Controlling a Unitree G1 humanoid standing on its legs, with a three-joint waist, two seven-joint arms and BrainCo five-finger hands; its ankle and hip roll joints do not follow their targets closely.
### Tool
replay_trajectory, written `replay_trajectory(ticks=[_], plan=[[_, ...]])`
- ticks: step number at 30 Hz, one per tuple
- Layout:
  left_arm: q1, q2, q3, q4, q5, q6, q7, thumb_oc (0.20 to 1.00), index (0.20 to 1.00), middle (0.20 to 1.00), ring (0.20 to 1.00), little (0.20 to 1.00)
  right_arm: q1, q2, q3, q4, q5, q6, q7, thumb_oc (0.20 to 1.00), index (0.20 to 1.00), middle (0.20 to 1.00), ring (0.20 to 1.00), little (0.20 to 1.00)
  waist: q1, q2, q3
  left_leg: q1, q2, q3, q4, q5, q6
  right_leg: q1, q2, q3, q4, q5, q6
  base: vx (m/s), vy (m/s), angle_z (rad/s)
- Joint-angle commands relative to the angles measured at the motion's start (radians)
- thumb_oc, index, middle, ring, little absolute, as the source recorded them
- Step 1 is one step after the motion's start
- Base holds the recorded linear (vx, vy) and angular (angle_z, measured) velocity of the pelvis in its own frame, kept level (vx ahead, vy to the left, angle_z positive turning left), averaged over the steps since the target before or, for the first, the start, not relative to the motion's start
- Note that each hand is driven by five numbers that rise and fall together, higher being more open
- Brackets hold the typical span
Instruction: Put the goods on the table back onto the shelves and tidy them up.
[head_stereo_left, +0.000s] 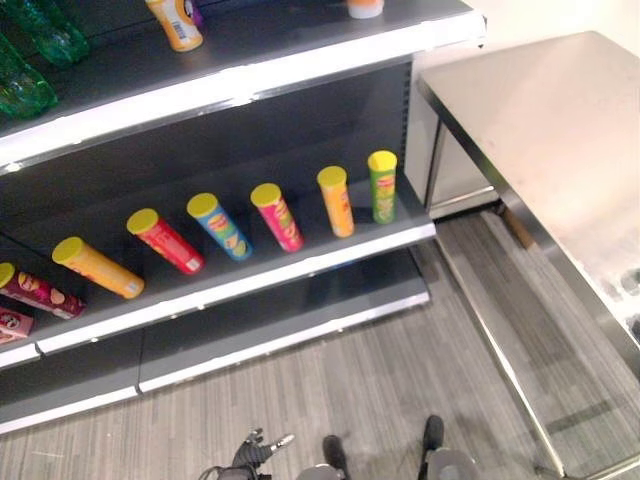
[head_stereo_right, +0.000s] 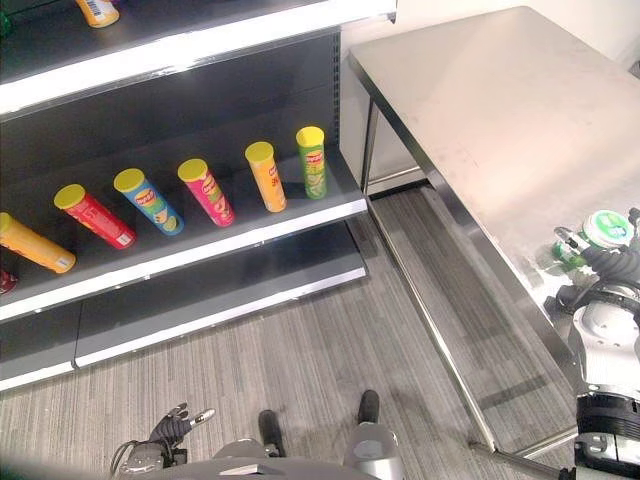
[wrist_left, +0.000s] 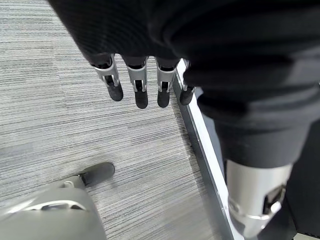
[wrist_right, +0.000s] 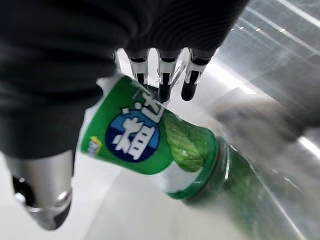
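About to grip a green bottle (wrist_right: 160, 150) with a white cap, my right hand (head_stereo_right: 612, 262) is still open beside it at the near edge of the brushed-steel table (head_stereo_right: 480, 110), the glossy bottle mirrored in the metal. My left hand (wrist_left: 137, 85) hangs empty over the striped grey floor (head_stereo_left: 330, 390), fingers loose. On the dark middle shelf (head_stereo_left: 250, 280) I count seven round yellow-lidded tubes (head_stereo_left: 275, 215) (one maroon tube at the far left stands upright too). Above them sit green bottles (head_stereo_left: 25, 50) and an orange bottle (head_stereo_left: 175, 22).
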Motion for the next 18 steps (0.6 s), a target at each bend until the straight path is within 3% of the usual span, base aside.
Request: replay_trajectory(ticks=[1,13,17,18], plan=[[-0.026,0.071,-0.021,0.009,-0.019,-0.009,0.012,1.0,1.0,1.0,1.0,1.0,-0.07,-0.085,0.026,0.014,-0.003,-0.033,-0.006,0.2,0.2,0.2,0.2,0.2,0.021,-0.056,-0.006,-0.001,0.081,-0.037,0.046,-0.038,-0.084,0.002,-0.046,0.045,0.114,-0.192,0.059,0.0,0.0,0.0],[-0.035,0.073,0.007,0.016,-0.01,-0.008,0.022,1.0,1.0,1.0,1.0,1.0,-0.018,-0.07,-0.034,-0.133,-0.069,-0.047,-0.021,0.2,0.2,0.2,0.2,0.2,0.012,-0.059,-0.007,0.011,0.099,-0.038,0.053,-0.04,-0.091,0.013,-0.032,0.046,0.119,-0.21,0.05,0.0,-0.017,0.01],[-0.041,0.072,0.023,-0.004,-0.013,-0.019,0.026,1.0,1.0,1.0,1.0,1.0,-0.033,-0.071,-0.052,-0.311,-0.099,-0.113,-0.02,0.2,0.2,0.2,0.2,0.2,0.02,-0.065,-0.001,-0.004,0.12,-0.057,0.107,-0.047,-0.101,0.029,-0.013,0.045,0.12,-0.236,0.032,-0.01,-0.117,0.02],[-0.045,0.067,0.025,-0.013,-0.02,-0.023,0.025,1.0,1.0,1.0,1.0,1.0,-0.059,-0.077,-0.038,-0.361,-0.104,-0.133,-0.015,0.2,0.2,0.2,0.2,0.2,0.032,-0.07,0.009,-0.038,0.133,-0.08,0.183,-0.053,-0.104,0.042,0.0,0.04,0.115,-0.253,0.018,-0.06,-0.176,0.15]])
